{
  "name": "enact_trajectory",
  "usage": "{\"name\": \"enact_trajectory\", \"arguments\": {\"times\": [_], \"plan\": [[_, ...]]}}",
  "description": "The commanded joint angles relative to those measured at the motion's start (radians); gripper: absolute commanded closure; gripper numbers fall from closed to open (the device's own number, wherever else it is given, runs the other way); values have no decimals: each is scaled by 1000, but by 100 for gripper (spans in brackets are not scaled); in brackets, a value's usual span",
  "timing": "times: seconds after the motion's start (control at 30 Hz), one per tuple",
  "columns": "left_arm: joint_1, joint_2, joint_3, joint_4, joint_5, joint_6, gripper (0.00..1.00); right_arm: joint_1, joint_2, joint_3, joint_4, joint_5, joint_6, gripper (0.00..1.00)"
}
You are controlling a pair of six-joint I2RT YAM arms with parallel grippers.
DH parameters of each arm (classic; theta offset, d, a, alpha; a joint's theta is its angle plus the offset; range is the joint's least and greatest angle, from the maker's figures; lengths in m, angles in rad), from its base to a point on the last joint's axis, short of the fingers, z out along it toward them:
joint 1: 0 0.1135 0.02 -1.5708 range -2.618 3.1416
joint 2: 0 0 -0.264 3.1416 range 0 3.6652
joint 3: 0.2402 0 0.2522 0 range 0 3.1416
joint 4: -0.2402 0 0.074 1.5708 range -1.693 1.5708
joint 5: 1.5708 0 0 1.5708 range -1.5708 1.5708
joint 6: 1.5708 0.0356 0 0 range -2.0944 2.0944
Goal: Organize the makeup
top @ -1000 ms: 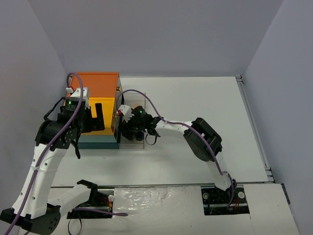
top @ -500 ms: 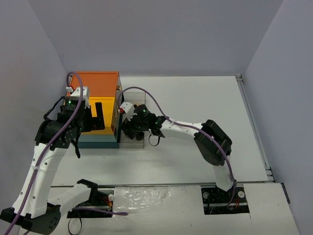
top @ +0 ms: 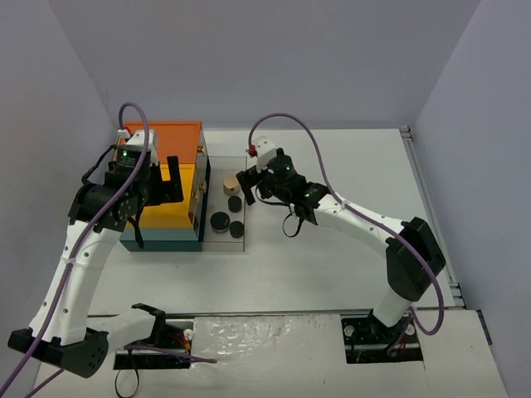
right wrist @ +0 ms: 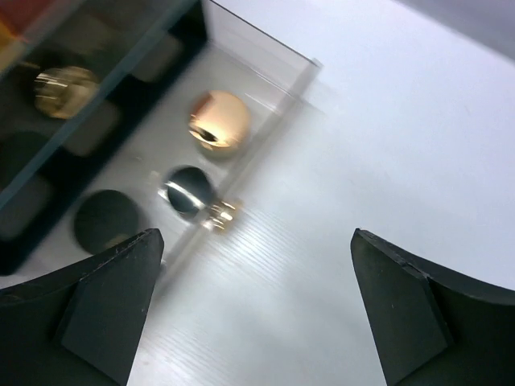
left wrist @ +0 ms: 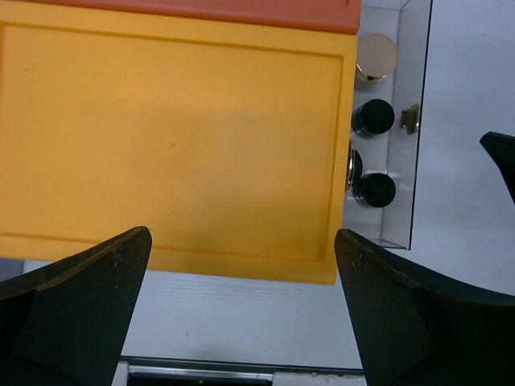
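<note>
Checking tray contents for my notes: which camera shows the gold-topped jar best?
The right wrist view: the gold-topped jar is largest there and whole, though slightly blurred. Top external shows it small in the clear tray; left wrist shows it sharp at the top edge, beside the orange box.

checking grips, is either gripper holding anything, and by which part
Nothing held: left gripper open over the orange box, right gripper open above the table, both empty.

A clear tray [top: 241, 217] at the orange-topped box's [top: 163, 145] 3 o'clock holds three black jars [top: 220, 220] and a gold-capped jar [top: 231, 185]; right end effector [top: 249, 187] at its 2 o'clock
</note>
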State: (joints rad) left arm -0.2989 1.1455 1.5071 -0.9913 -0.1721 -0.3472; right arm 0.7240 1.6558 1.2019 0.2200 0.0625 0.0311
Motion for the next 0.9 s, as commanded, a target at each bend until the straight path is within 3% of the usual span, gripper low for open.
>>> {"name": "enact_trajectory", "arguments": {"times": [0.0, 0.3, 0.87], "plan": [[9, 63, 39, 117, -21, 27, 3, -83, 12, -21, -42, 101, 138, 0], [23, 157, 8, 200, 21, 25, 3, -95, 248, 77, -60, 111, 224, 0], [24, 196, -96, 255, 98, -20, 3, 15, 491, 325, 20, -134, 198, 0]]}}
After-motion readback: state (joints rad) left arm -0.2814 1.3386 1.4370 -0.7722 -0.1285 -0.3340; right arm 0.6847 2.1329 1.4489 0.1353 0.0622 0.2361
